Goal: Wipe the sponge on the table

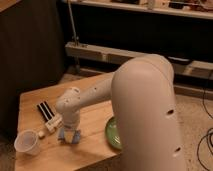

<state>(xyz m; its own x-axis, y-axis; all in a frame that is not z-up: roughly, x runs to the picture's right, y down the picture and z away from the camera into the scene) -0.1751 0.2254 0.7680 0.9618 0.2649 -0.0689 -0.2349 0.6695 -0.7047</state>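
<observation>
Table [31,102] w/ gripper [69,132] over sponge [75,137], long axis approx left-right.

Clear plastic cup [27,142] front-left, upright, small white bit [41,134] just beside its rim. White rectangular box [52,123] lies just left of the gripper [70,136], which is down at the front middle of the table [32,97]. Two black strips [45,109] lie side by side behind the box. Green plate [112,134] sits to the right, partly hidden. Grey metal shelf [100,51] stands behind, and dark cables [204,145] run over the speckled floor [195,107].
</observation>
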